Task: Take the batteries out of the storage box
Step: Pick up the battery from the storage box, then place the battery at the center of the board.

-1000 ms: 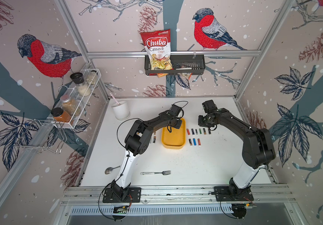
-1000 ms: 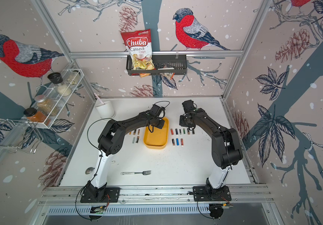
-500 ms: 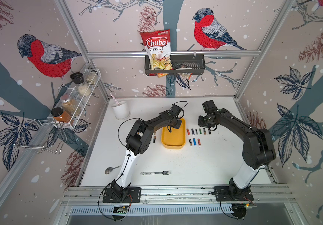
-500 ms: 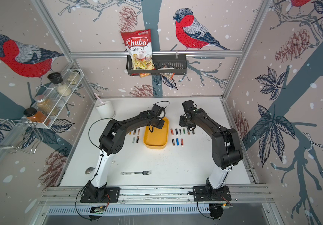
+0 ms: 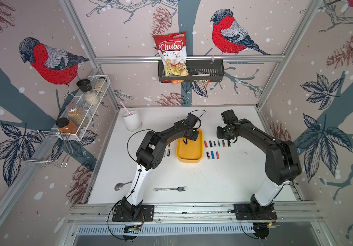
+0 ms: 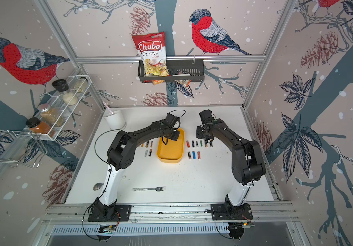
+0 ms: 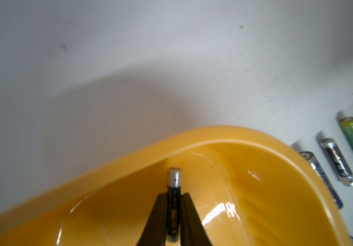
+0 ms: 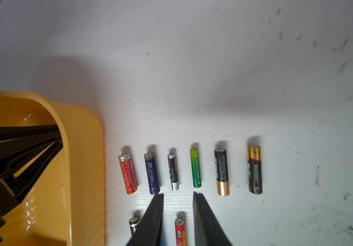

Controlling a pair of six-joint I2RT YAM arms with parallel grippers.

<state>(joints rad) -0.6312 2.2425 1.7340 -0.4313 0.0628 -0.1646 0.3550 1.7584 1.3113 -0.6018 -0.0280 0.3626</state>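
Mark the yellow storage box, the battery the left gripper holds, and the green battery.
yellow storage box (image 5: 189, 151): in a top view, bare floor.
held battery (image 7: 173, 204): left wrist view, black body below the silver cap.
green battery (image 8: 195, 168): right wrist view, middle of its body.

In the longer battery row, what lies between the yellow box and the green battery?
Three batteries, shown in the right wrist view: the red battery, the blue battery, then the slim dark battery.

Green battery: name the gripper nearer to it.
Right. The right gripper hangs just short of the green battery; the left gripper is in the yellow box, shut on a black battery.
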